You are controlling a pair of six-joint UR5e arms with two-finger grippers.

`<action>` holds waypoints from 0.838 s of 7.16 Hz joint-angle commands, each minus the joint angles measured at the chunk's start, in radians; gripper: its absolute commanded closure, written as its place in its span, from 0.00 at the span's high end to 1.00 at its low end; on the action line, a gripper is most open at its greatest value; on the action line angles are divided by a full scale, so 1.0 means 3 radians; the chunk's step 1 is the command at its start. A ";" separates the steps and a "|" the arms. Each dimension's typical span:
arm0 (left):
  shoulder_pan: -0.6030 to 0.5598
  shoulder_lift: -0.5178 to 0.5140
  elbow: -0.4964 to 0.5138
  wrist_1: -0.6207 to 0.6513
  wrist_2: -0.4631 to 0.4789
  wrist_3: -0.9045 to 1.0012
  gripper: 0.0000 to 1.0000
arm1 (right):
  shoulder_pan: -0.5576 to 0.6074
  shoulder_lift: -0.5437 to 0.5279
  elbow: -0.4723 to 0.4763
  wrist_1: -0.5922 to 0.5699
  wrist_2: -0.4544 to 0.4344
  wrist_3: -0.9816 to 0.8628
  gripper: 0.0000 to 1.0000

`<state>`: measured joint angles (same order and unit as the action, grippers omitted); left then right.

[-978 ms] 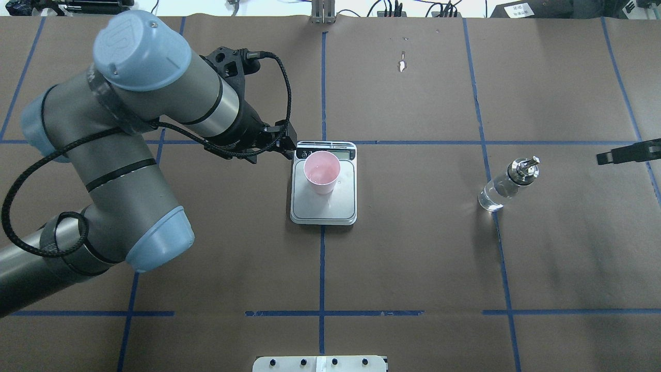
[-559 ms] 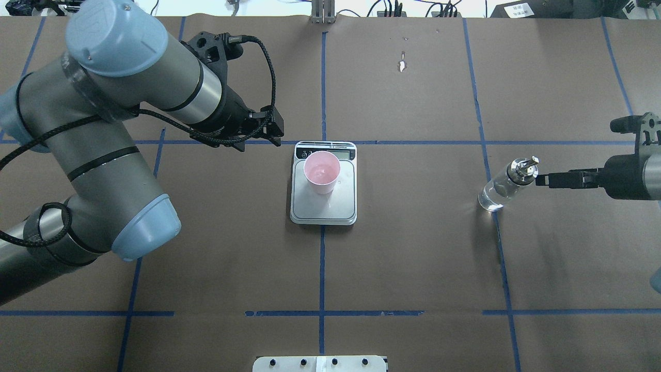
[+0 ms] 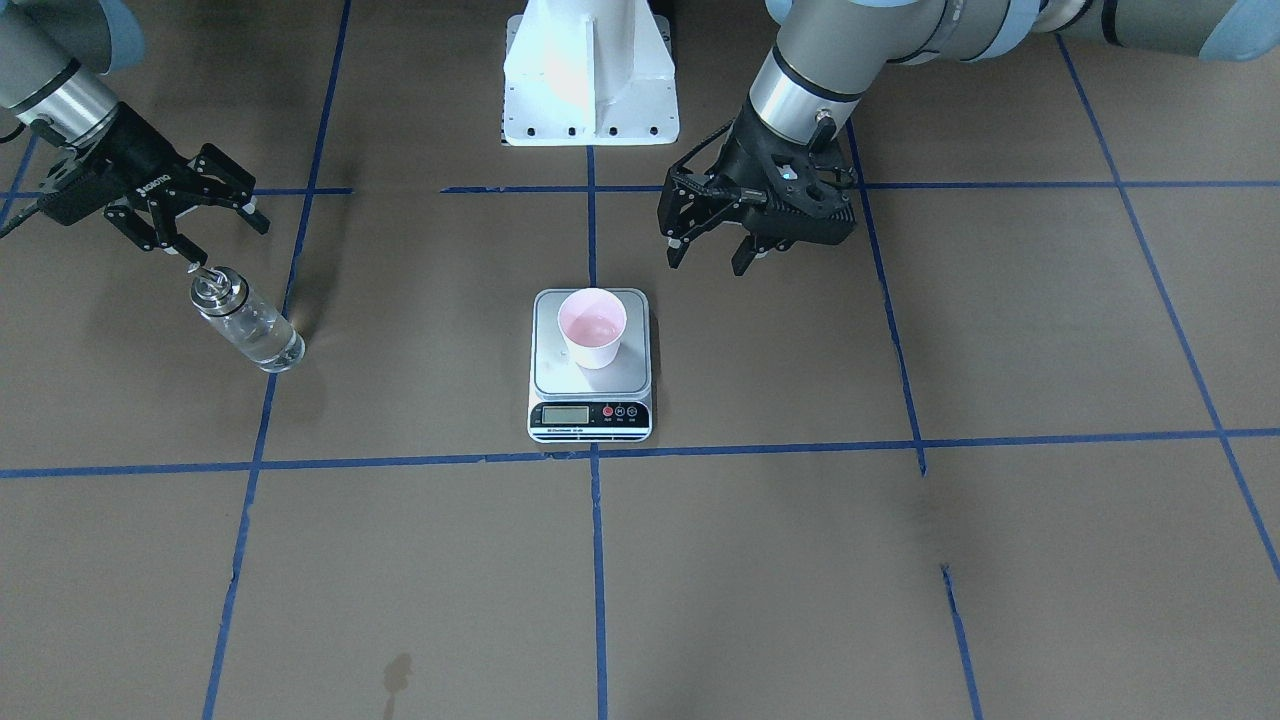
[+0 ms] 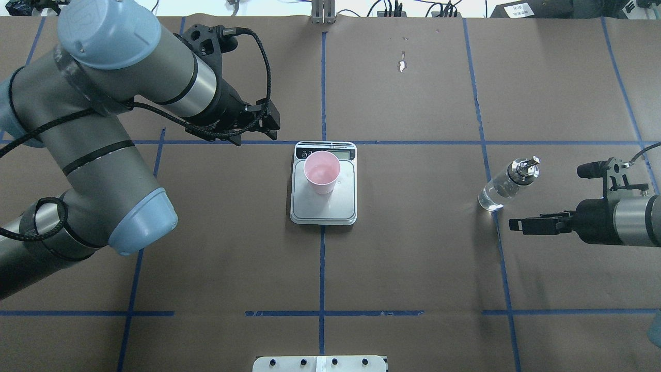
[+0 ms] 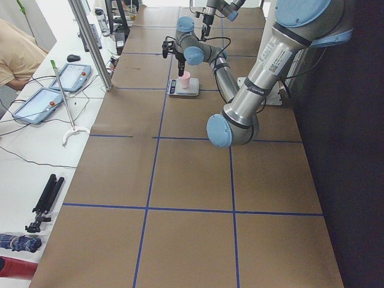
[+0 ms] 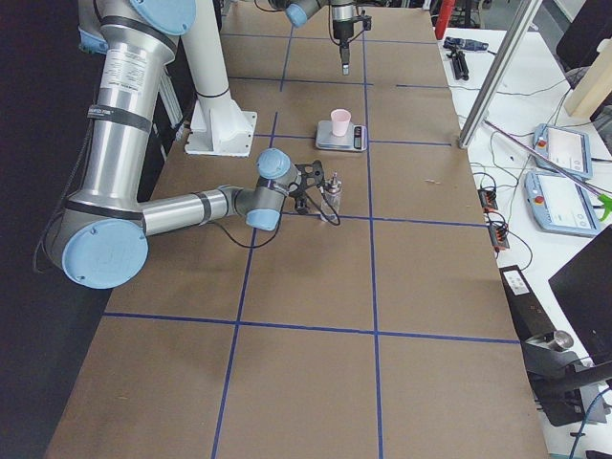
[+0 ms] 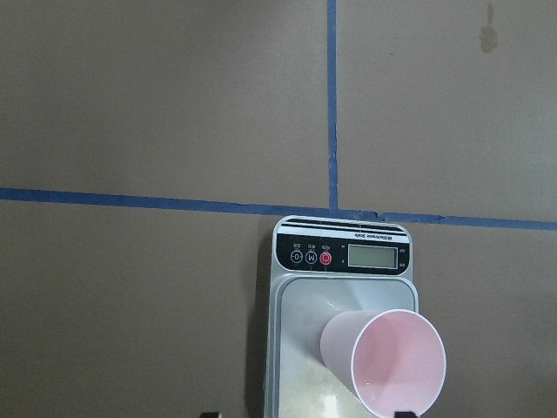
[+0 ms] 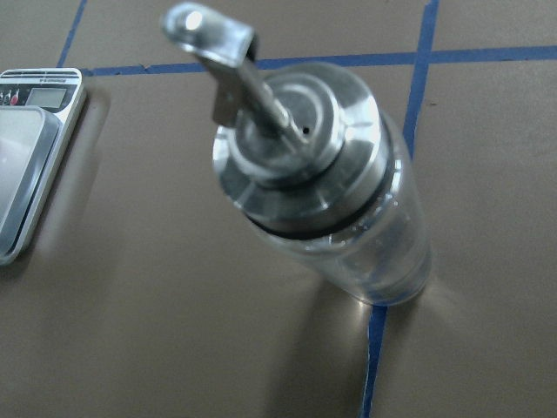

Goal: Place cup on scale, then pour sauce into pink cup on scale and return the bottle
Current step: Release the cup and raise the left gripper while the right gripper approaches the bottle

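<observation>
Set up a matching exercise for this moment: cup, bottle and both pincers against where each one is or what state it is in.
Column one:
1. cup
2. bottle
3. left pincer
4. right pincer

Column two:
A. open, close to the bottle's cap
B. upright on the platform of the scale
C. open and empty, apart from the scale
D. standing on a blue tape line

Pairs: 1-B, 2-D, 3-C, 4-A.

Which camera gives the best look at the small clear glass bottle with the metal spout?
The right wrist-mounted view: the small clear glass bottle fills the frame in close detail. Overhead and front-facing views show it small; exterior right, tiny.
</observation>
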<state>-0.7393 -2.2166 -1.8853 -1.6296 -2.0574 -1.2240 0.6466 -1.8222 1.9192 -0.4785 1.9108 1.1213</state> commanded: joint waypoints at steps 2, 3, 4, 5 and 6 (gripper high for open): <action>-0.0020 0.0000 -0.0010 -0.0003 0.0011 -0.0006 0.73 | -0.0471 -0.0082 0.0045 -0.0015 -0.0971 0.0132 0.99; -0.0031 0.0000 -0.0010 -0.0003 0.0011 -0.0006 0.73 | -0.0924 -0.0067 0.0051 -0.0031 -0.1704 0.0331 1.00; -0.0066 0.0000 -0.0010 -0.0003 0.0011 -0.0006 0.73 | -0.1151 -0.0072 0.0091 -0.0157 -0.2192 0.0353 1.00; -0.0072 0.0000 -0.0010 -0.0003 0.0011 -0.0006 0.73 | -0.1178 -0.0077 0.0157 -0.0255 -0.2404 0.0363 1.00; -0.0072 0.0000 -0.0015 0.0002 0.0011 -0.0006 0.73 | -0.1179 -0.0082 0.0183 -0.0271 -0.2528 0.0384 1.00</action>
<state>-0.7592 -2.2166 -1.8888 -1.6304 -2.0540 -1.2257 0.3076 -1.8453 1.9606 -0.5430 1.2245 1.2277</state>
